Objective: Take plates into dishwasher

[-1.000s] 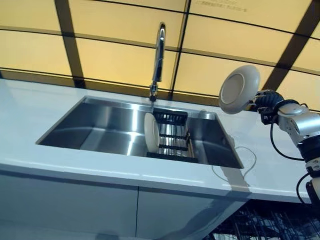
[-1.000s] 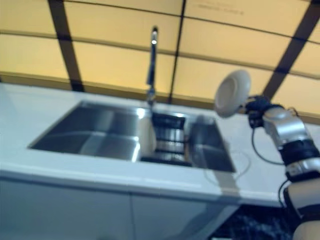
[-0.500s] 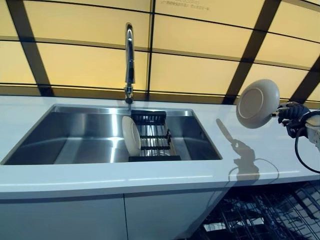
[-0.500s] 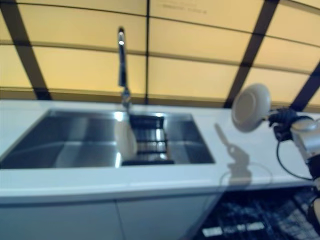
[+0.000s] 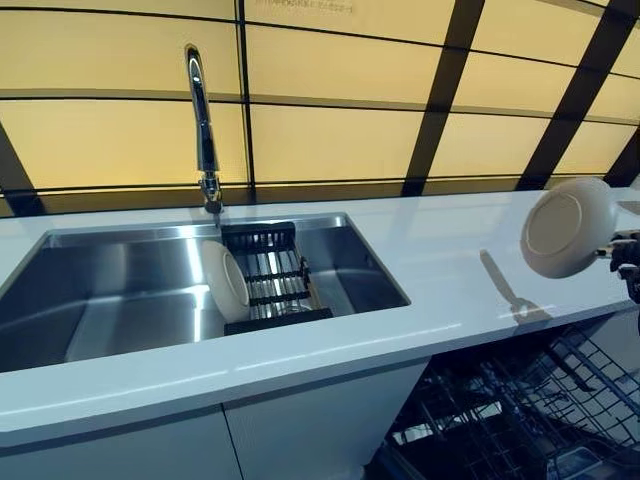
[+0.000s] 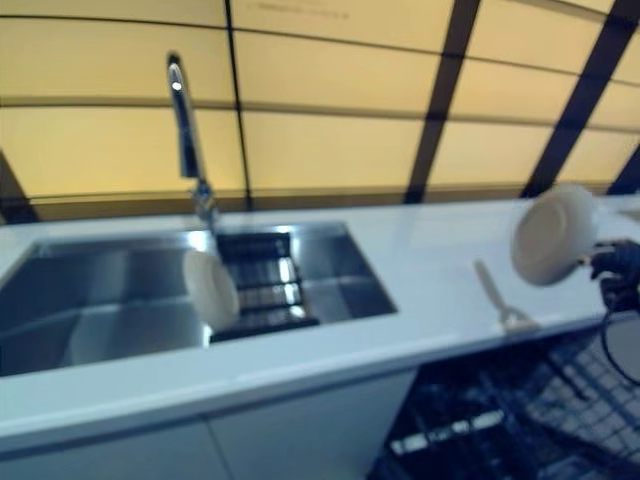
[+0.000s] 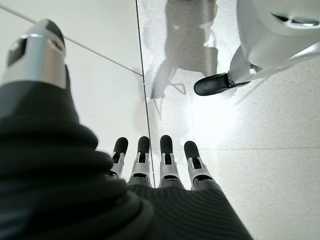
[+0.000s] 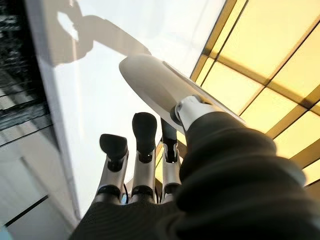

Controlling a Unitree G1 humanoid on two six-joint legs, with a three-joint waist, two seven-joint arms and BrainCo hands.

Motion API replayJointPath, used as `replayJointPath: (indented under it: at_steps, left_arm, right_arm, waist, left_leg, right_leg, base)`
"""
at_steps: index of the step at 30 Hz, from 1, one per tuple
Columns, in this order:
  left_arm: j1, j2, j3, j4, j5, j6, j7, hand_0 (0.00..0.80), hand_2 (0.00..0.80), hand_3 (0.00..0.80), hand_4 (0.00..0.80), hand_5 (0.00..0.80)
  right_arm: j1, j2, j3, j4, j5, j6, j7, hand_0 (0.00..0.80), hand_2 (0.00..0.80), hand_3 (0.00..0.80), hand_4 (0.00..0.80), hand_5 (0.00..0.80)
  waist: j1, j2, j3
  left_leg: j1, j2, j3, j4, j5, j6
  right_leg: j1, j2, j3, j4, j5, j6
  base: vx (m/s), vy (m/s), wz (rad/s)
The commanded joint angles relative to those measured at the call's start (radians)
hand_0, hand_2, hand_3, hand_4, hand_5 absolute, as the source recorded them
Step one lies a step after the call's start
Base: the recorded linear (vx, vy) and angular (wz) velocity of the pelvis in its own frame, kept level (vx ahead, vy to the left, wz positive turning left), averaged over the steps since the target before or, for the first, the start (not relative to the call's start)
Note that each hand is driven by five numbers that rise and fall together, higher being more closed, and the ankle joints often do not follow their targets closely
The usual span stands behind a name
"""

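1. We hold one plate [image 5: 562, 227] in our right hand [image 5: 628, 256] at the far right of the scene, up in the air above the white counter [image 5: 440, 250] and near its right end. Our thumb and fingers [image 8: 143, 134] pinch the plate at its rim, and it stands almost on edge.
2. A second plate [image 5: 226, 280] waits on edge in the sink [image 5: 110, 300], leaning at the left side of the black drying rack [image 5: 270, 285], just below the tap [image 5: 203, 120].
3. Our left hand [image 7: 155, 165] hangs idle over the floor, its fingers straight and holding nothing.
4. The dishwasher rack [image 5: 520, 400] lies pulled out below the counter edge, on the near right. We judge the step in hand to be carrying the plate out over that rack and lowering it in.
5. To do this well, we should bring the plate clear of the counter edge before it goes down, so the rim does not knock the counter.
6. We should keep it on edge and line it up with a gap between the wires, which we cannot yet make out clearly.
7. The pinch is only at the rim, so a slow, steady lowering seems wise; release only once the plate sits between the wires.
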Motion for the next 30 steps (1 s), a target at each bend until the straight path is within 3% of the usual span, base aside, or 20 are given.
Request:
replayJointPath:
  at_steps: [1, 11, 16, 23, 28, 29, 30]
  left_arm:
    - [-0.031, 0.027, 0.018, 0.053, 0.054, -0.029, -0.009, 0.000, 0.000, 0.000, 0.000, 0.000]
    - [-0.022, 0.023, 0.022, 0.073, 0.077, -0.053, -0.013, 0.000, 0.000, 0.000, 0.000, 0.000]
    - [-0.021, 0.017, 0.024, 0.077, 0.089, -0.070, -0.010, 0.000, 0.000, 0.000, 0.000, 0.000]
    - [-0.027, 0.039, 0.011, 0.068, 0.160, -0.061, -0.035, 0.000, 0.000, 0.000, 0.000, 0.000]
    - [-0.028, 0.081, 0.035, 0.076, 0.121, -0.027, -0.024, 0.000, 0.000, 0.000, 0.000, 0.000]
    - [-0.030, 0.094, 0.041, 0.087, 0.122, -0.022, -0.032, 0.000, 0.000, 0.000, 0.000, 0.000]
    - [-0.031, 0.099, 0.043, 0.095, 0.110, -0.025, -0.030, 0.000, 0.000, 0.000, 0.000, 0.000]
  right_arm:
    - [-0.035, -0.082, -0.073, -0.033, 0.030, -0.077, -0.021, 0.800, 0.800, 0.800, 0.800, 0.800]
    - [0.095, -0.109, -0.197, -0.032, 0.042, -0.084, -0.017, 0.800, 0.800, 0.800, 0.800, 0.800]
    - [0.137, -0.110, -0.226, -0.023, 0.030, -0.083, -0.002, 0.800, 0.800, 0.800, 0.800, 0.800]
    - [0.268, -0.072, -0.304, -0.065, 0.009, -0.079, 0.002, 0.800, 0.800, 0.800, 0.800, 0.800]
    - [0.311, -0.041, -0.333, -0.081, 0.001, -0.069, 0.026, 0.800, 0.800, 0.800, 0.800, 0.800]
    - [0.311, -0.033, -0.332, -0.072, -0.002, -0.079, 0.035, 0.800, 0.800, 0.800, 0.800, 0.800]
    - [0.299, -0.022, -0.316, -0.075, -0.005, -0.085, 0.029, 0.800, 0.800, 0.800, 0.800, 0.800]
  waist:
    - [0.024, -0.010, -0.004]
    - [-0.001, -0.018, -0.007]
    - [-0.004, -0.022, -0.005]
    - [-0.021, -0.023, 0.022]
    - [0.009, -0.001, 0.029]
    - [0.030, 0.000, 0.019]
    - [0.052, -0.005, 0.013]
  left_leg:
    - [0.055, -0.023, -0.061, 0.005, -0.068, 0.046]
    - [0.055, -0.020, -0.048, 0.005, -0.066, 0.048]
    - [0.055, -0.041, -0.070, 0.013, -0.077, 0.059]
    - [0.049, -0.045, -0.056, 0.011, -0.049, 0.045]
    - [-0.017, -0.008, -0.022, 0.005, 0.003, 0.047]
    - [-0.048, -0.002, -0.012, 0.010, 0.011, 0.051]
    - [-0.059, 0.007, 0.004, 0.012, 0.019, 0.039]
  right_leg:
    - [-0.113, -0.021, 0.036, 0.024, 0.116, 0.102]
    - [-0.123, -0.001, 0.060, 0.019, 0.117, 0.101]
    - [-0.135, 0.006, 0.082, 0.023, 0.124, 0.099]
    - [-0.197, -0.018, 0.090, 0.059, 0.226, 0.115]
    - [-0.163, -0.016, 0.098, 0.225, 0.152, 0.088]
    - [-0.099, -0.013, 0.076, 0.186, 0.093, 0.071]
    - [-0.056, -0.028, 0.024, 0.122, 0.083, 0.070]
  base:
    - [0.000, -0.007, -0.14]
    - [-0.004, -0.005, -0.08]
    - [-0.004, 0.041, -0.15]
    - [-0.003, -0.011, -0.16]
    - [-0.210, -0.124, -0.39]
    - [-0.200, -0.158, -0.15]
    - [-0.184, -0.160, -0.20]
